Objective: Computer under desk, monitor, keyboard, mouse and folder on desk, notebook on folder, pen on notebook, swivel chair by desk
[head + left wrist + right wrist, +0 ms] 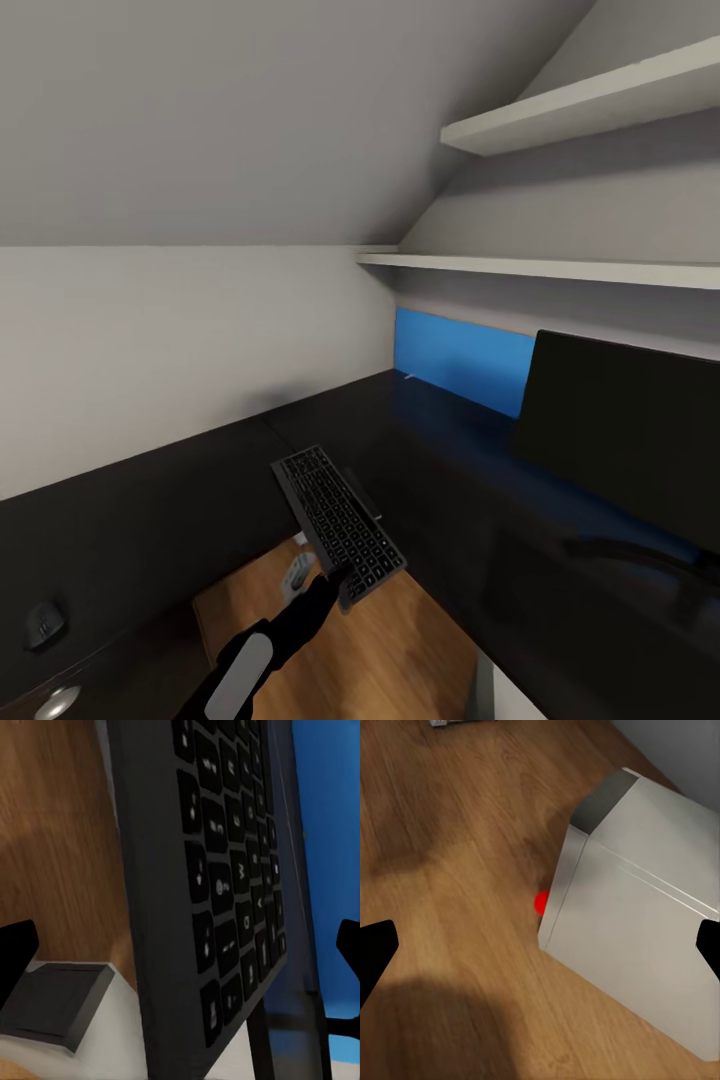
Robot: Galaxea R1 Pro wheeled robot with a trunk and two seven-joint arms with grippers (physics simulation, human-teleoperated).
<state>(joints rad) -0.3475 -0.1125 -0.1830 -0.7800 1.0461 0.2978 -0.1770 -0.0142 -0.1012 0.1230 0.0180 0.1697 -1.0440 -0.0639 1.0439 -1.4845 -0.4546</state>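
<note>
The robot's left arm reaches up from the bottom of the head view, and the left gripper is open at the near end of the keyboard. The keyboard rests on the desk, its near end sticking out over the gap in the bend of the desk, with brown wood floor showing below it. In the left wrist view the keyboard is very close, with its black keys facing the camera and a blue panel behind it. A small black mouse sits on the desk top at the near left, well apart from the keyboard, and a round silver knob shows just below it. Down on the floor under the keyboard there is a small pale thing that is too blurry to name. Farther back on the right, the monitor stands on the desk with its dark screen facing in. Behind it a bright blue panel runs along the wall, and two white shelves hang above. In the right wrist view the right gripper is open, its two black fingertips far apart at the sides. Below it the light grey computer stands on the wood floor, with a small red spot just beside its edge.
</note>
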